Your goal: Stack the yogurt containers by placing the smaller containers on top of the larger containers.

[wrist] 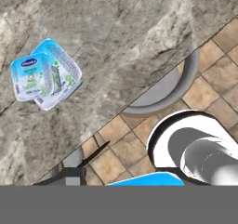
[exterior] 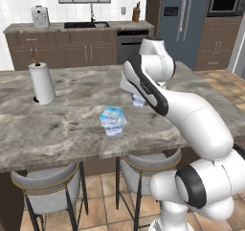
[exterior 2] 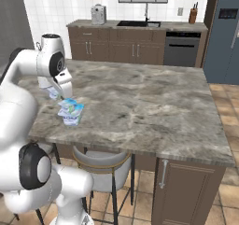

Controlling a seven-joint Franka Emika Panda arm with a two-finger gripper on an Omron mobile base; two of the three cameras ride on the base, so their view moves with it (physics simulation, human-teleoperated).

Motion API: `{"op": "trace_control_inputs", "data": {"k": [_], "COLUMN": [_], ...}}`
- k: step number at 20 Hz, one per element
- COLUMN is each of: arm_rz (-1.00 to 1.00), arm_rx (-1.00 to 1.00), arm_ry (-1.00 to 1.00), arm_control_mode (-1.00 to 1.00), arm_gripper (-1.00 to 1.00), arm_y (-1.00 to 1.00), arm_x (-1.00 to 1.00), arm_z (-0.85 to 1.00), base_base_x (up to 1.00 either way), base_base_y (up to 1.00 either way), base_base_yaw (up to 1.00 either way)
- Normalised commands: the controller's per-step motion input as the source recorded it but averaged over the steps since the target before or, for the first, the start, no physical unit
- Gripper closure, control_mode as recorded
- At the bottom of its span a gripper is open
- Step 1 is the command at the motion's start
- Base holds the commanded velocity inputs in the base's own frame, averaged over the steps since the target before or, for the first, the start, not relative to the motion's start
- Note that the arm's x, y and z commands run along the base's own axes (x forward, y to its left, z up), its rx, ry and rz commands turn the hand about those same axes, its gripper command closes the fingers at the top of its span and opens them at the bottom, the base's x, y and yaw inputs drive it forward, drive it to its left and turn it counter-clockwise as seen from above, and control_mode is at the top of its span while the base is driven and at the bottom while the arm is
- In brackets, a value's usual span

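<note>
My claw (exterior 2: 53, 92), jaws half-closed, grips a tiny white yogurt cup with a light-blue foil lid (exterior: 139, 101). The squarish white, blue-lidded yogurt tub (exterior: 114, 123), already topped by a second tiny cup (wrist: 30, 77), stands near and below my claw, toward the stool-side edge of the grey marble counter (exterior: 67, 134).

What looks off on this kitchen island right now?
The small yogurt cup on the larger tub sits off-centre and twisted, seeming to overhang one edge. Nothing looks spilled or damaged.
</note>
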Motion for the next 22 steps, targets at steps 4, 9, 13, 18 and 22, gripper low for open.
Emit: {"op": "trace_control_inputs", "data": {"k": [4, 9, 13, 18, 22], "arm_rz": [0.04, 0.02, 0.01, 0.01, 0.00], "arm_rx": [0.00, 0.00, 0.00, 0.00, 0.00], "arm_ry": [0.00, 0.00, 0.00, -0.01, -0.01], "arm_control_mode": [-1.00, -1.00, -1.00, -1.00, -1.00], "arm_gripper": [1.00, 1.00, 1.00, 1.00, 1.00], "arm_y": [0.08, 0.25, 0.27, 0.09, 0.00], "arm_x": [0.36, 0.23, 0.24, 0.31, 0.28], "arm_z": [-0.14, -0.02, -0.05, -0.17, -0.17], "base_base_x": [0.00, 0.00, 0.00, 0.00, 0.00], "base_base_y": [0.00, 0.00, 0.00, 0.00, 0.00], "base_base_yaw": [0.00, 0.00, 0.00, 0.00, 0.00]}}
